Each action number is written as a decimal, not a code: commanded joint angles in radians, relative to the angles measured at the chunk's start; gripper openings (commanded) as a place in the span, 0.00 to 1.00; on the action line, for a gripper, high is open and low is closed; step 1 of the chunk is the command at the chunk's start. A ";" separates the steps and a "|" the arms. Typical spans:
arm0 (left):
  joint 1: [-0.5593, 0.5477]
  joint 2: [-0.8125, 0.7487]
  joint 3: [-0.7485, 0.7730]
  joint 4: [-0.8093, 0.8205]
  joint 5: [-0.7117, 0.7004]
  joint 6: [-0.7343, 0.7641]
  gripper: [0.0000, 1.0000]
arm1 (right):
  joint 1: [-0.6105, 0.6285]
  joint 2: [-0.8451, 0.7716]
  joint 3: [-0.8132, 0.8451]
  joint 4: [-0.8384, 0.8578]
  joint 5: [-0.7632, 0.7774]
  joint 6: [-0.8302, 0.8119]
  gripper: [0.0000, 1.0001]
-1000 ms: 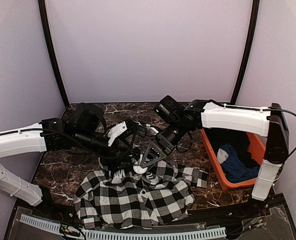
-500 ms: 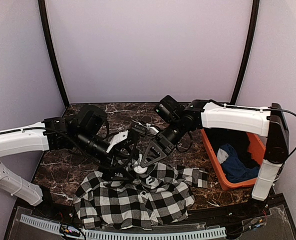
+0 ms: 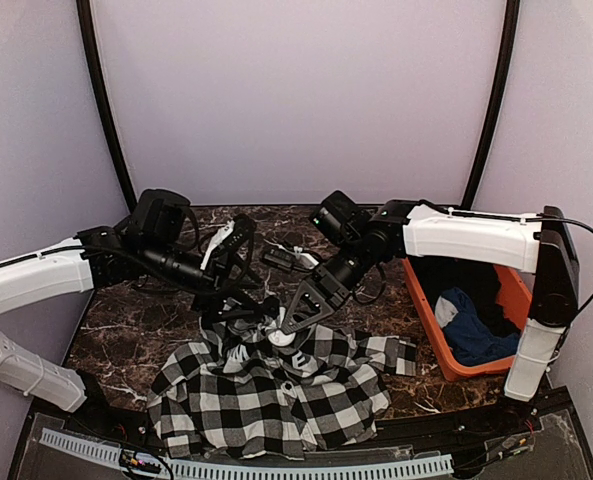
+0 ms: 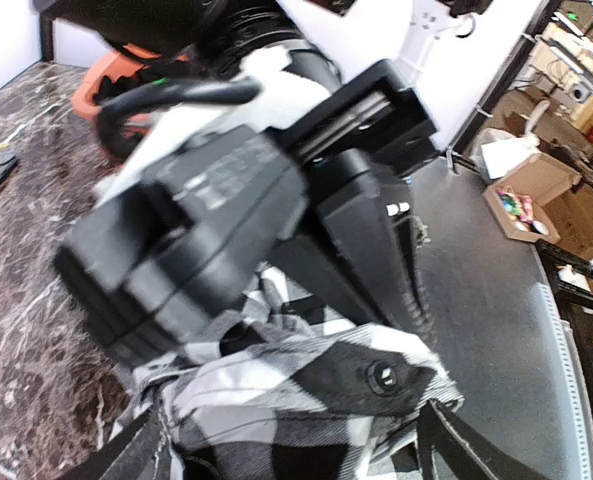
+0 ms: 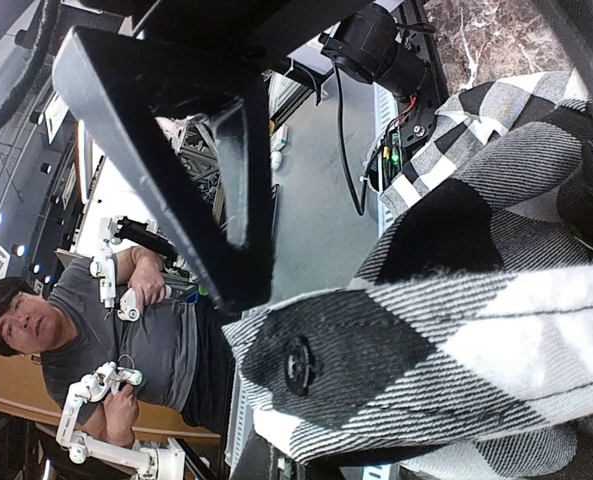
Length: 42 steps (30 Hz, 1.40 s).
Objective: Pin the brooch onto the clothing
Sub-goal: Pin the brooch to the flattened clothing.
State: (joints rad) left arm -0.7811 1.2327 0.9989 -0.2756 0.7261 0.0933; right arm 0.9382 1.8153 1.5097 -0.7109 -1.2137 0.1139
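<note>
The left gripper (image 4: 296,447), jaws spread wide and gripping nothing, faces right toward a raised fold of the clothing (image 3: 276,400), which lies crumpled at the near middle of the table (image 3: 126,340), and the right gripper (image 3: 298,308), just right of that fold, is clenched on it; the brooch I cannot make out.

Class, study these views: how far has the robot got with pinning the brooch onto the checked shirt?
Done: the checked shirt lies on the marble table, and the right gripper is shut on a raised fold by a button. In hand: the left gripper stands open at that fold, gripping nothing. Left: no brooch shows on the shirt or in either gripper, so fetching and pinning it remain.
</note>
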 commanded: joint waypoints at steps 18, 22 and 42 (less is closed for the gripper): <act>0.010 -0.018 -0.022 0.130 0.093 -0.088 0.99 | -0.010 0.001 0.001 0.027 -0.005 0.007 0.00; 0.007 0.032 0.004 0.051 0.170 -0.068 0.99 | -0.013 -0.002 0.004 0.028 -0.004 0.009 0.00; -0.044 0.124 0.060 -0.025 0.093 -0.024 0.83 | -0.015 0.003 0.001 0.027 -0.004 0.012 0.00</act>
State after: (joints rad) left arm -0.8223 1.3506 1.0336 -0.2813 0.8280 0.0650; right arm 0.9272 1.8156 1.5097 -0.7094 -1.2106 0.1253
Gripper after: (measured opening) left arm 0.862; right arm 0.023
